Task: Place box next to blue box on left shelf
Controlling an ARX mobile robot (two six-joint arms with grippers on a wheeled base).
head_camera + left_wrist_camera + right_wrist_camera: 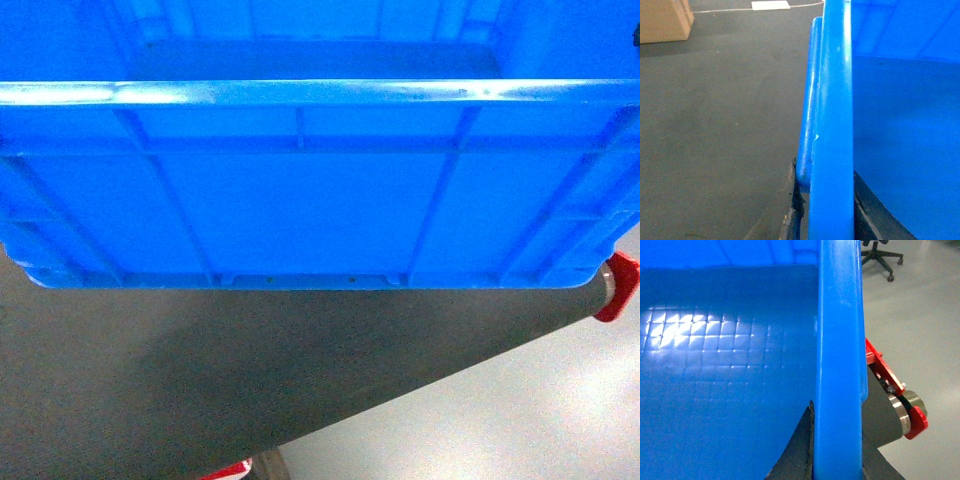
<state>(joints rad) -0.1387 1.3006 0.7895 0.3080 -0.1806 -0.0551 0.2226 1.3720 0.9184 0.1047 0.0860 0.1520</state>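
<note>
The box [320, 190] fills the upper part of the head view, its ribbed near wall facing the camera and its thick rim running across from edge to edge. Below it lies a dark grey surface [200, 390] — a counter top or platform, I cannot tell which — with pale floor [520, 410] beyond its slanted edge at the lower right. Whether the box rests on that surface or hangs just above it cannot be told from here. A red fitting [620, 285] shows beside the box's lower right corner.

In the left wrist view the left pincer [827, 210] straddles the box's side rim: one dark finger [787, 210] lies outside the wall and the other inside, both against the blue plastic, so it is closed on the rim. Dark floor stretches to the left, with a cardboard carton [665, 20] far off at the top corner and a white sheet [770, 5] near it.

In the right wrist view the right pincer [837, 455] grips the opposite rim in the same way — a dark finger [797, 450] inside, another outside. The box's inner floor shows a faint grid pattern. Outside the wall stands a red bracket with a metal roller [905, 412], and an office chair's base [880, 257] sits on the pale floor beyond.
</note>
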